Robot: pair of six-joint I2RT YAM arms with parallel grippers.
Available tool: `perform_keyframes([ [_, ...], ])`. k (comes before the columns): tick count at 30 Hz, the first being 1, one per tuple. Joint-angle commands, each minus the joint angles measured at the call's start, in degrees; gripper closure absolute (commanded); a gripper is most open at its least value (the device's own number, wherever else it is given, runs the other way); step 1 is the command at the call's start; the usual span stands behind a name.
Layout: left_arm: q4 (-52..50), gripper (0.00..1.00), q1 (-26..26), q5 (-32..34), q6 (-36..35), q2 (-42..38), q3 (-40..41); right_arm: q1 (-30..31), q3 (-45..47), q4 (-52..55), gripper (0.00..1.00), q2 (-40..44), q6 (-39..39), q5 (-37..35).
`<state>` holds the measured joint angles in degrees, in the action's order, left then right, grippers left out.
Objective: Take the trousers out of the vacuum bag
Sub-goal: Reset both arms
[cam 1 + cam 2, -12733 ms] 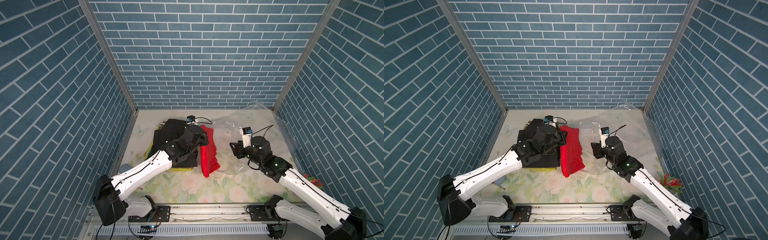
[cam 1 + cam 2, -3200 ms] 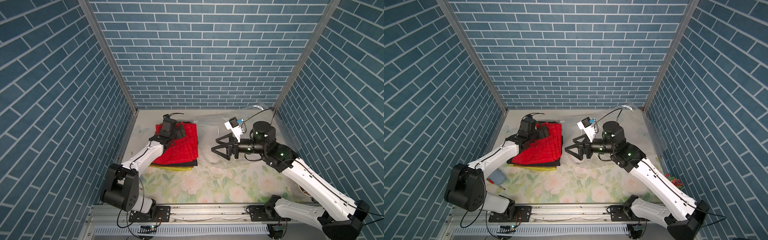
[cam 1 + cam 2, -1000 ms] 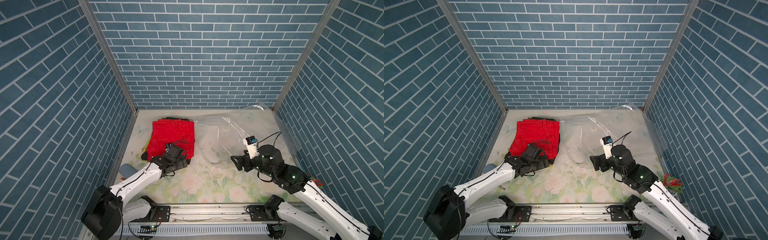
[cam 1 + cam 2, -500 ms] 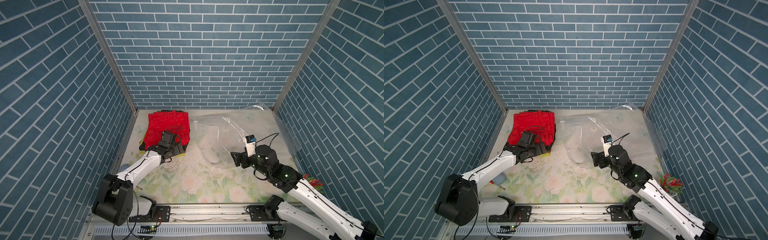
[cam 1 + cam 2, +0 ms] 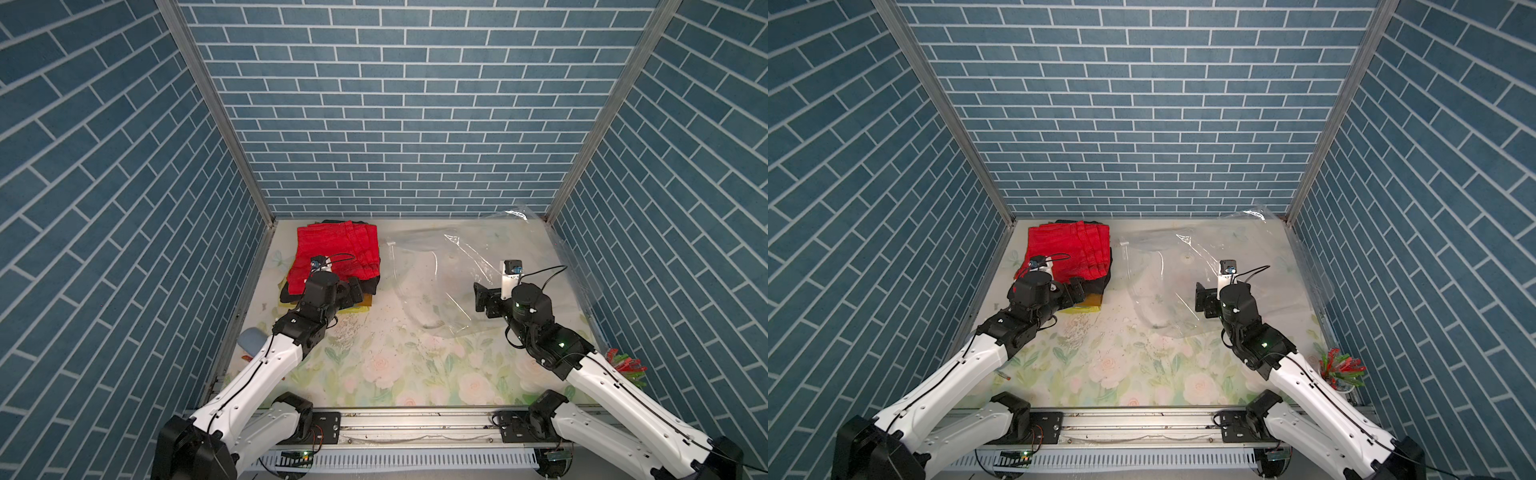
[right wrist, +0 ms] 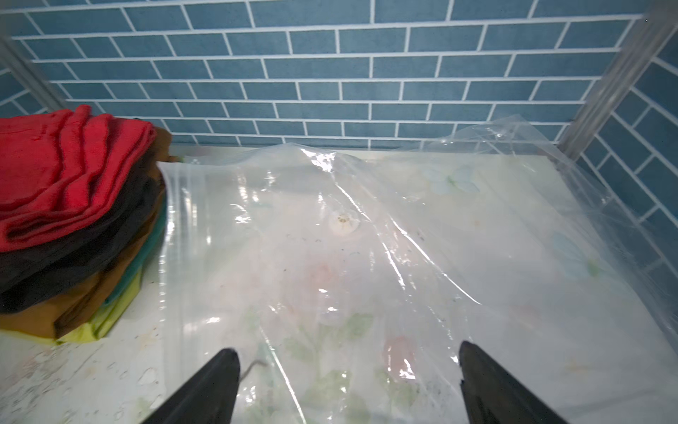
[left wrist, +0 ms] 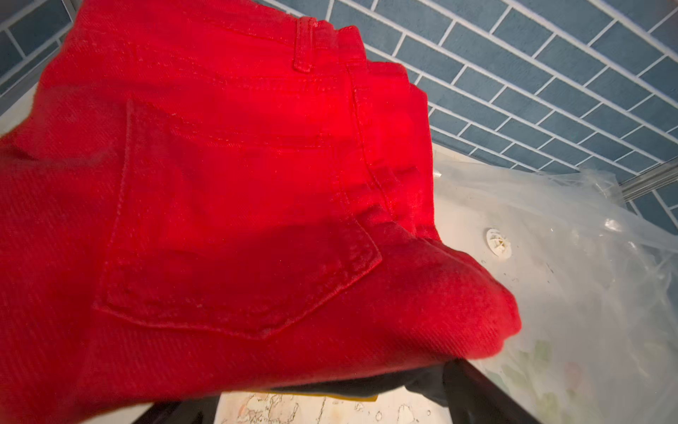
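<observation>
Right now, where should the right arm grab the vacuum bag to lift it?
Probably pinch the raised crease of the vacuum bag, coming from the robot's side with the open right pincer. Elsewhere the film lies flat on the table; that ridge stands up.

Robot lab test cell. Blue brick-print wall panels on three sides, aluminium corner posts, floral-covered counter, white left arm and right arm bolted to metal rail along counter's front edge.

The trousers are matt woven cloth, the red pair twilled. The vacuum bag is glossy, crinkled clear plastic. The flower-printed surface looks smooth.
</observation>
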<state>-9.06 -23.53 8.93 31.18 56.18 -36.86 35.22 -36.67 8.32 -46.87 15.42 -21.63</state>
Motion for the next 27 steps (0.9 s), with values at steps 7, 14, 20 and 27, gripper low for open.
perform_keyframes([
  [7, 7.86, 0.00, -0.55, 2.74, 0.81, -6.18, 9.68, -12.11, 3.89, -8.95, 0.03, -1.66, -2.48, 2.86],
  [14, 11.21, 0.00, -2.64, 6.03, 1.10, -8.40, 14.92, -19.68, 9.14, -18.84, 0.00, -4.11, -4.82, 5.22],
  [20, 15.40, 0.00, -6.31, 16.35, -0.52, -10.82, 19.06, -27.20, 13.84, -28.39, 0.00, -5.45, -6.02, 7.72],
  [27, 23.98, 0.01, -6.24, 24.58, -9.64, -11.44, 22.31, -31.75, 22.09, -48.32, 0.00, -10.05, -8.74, 8.08],
])
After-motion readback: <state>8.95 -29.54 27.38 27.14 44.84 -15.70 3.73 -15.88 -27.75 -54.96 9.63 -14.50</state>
